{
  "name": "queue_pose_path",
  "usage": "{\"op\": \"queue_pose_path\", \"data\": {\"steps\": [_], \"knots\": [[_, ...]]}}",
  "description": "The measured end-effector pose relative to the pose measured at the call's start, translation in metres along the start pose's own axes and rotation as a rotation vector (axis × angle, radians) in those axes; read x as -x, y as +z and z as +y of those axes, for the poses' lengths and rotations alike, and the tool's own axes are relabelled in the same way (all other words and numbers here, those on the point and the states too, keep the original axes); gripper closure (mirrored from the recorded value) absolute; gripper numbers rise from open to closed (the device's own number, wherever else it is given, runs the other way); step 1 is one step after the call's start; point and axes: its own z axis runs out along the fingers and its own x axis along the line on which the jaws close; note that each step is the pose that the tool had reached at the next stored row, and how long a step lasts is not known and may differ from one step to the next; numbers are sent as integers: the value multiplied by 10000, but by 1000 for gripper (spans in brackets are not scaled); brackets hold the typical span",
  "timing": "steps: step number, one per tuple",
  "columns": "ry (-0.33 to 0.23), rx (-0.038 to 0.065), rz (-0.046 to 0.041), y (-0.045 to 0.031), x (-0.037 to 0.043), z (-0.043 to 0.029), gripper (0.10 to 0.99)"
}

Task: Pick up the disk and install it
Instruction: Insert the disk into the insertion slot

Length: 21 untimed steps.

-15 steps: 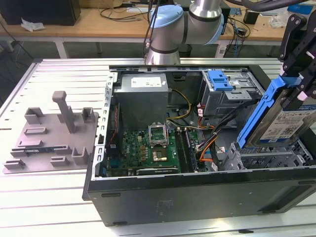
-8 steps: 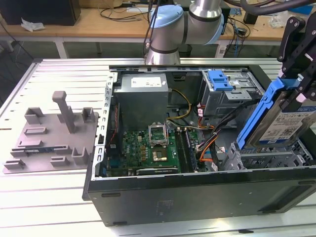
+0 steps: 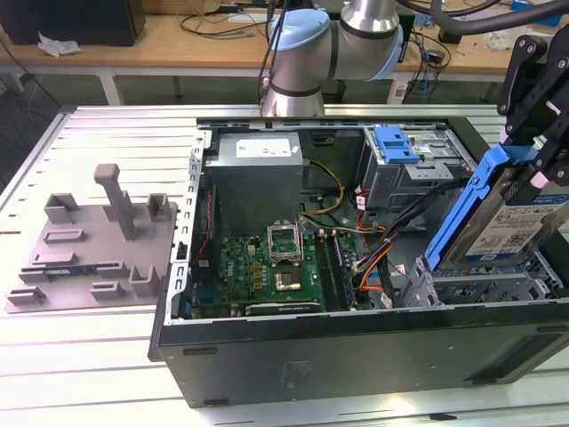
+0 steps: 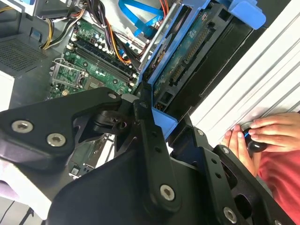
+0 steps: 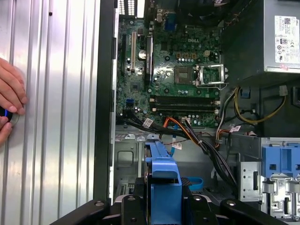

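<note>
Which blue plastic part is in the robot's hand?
The carrier frame around the disk, at the exterior view's right; the blue latch sits untouched on the grey cage.

My gripper (image 4: 161,125) was clamped on the near end of the disk (image 4: 190,58), its black fingers (image 4: 142,115) closed against the blue carrier frame (image 4: 246,11) from either side. The disk stretched away from my fingertips, tilted, its underside turned to me, showing a green circuit board and a row of connector pins. Beyond the gripper, to one side of the disk, lay the motherboard (image 4: 93,70) with its memory slots (image 4: 101,52) and metal processor socket (image 4: 70,75), with blue and orange cables (image 4: 138,16) looped past it. On the disk's other side ran the ribbed metal table (image 4: 262,65), where a person's hand (image 4: 269,133) rested on a small black object (image 4: 256,146) close by my linkage.
</note>
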Motion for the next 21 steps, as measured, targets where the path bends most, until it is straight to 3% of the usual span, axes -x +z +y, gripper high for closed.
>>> {"op": "queue_pose_path", "data": {"steps": [21], "knots": [[0, 0, 0, 111, -16, -6, 718]]}}
